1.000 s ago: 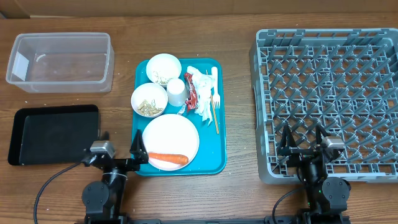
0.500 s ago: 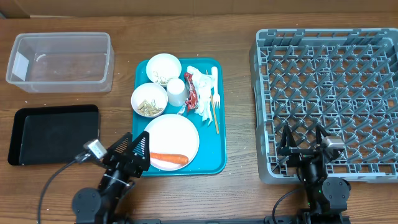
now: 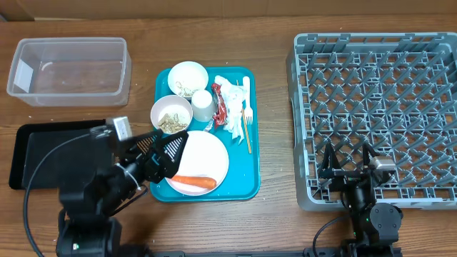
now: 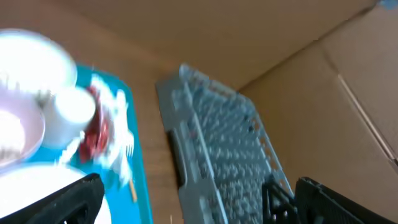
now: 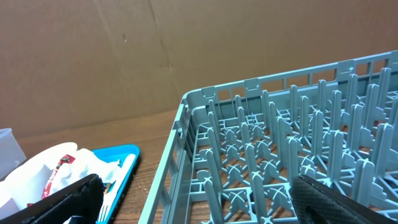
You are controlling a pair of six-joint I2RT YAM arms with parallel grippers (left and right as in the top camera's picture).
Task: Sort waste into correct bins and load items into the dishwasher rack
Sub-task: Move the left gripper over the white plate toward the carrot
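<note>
Carrot (image 3: 193, 181) lies on the plate (image 3: 208, 148), left gripper (image 3: 176, 153) hovering over its edge, fingers spread. Right gripper (image 3: 346, 154), fingers apart, sits over the rack (image 3: 371, 71).

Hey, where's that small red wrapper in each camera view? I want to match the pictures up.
Overhead: the red wrapper lies on the teal tray, just right of the white cup, beside the napkins.
Left wrist: a blurred red patch at left centre, right of the white cup.
Right wrist: lower left corner, among the napkins.
Shared landmark: the grey dishwasher rack, right of the wrapper in all three.
</note>
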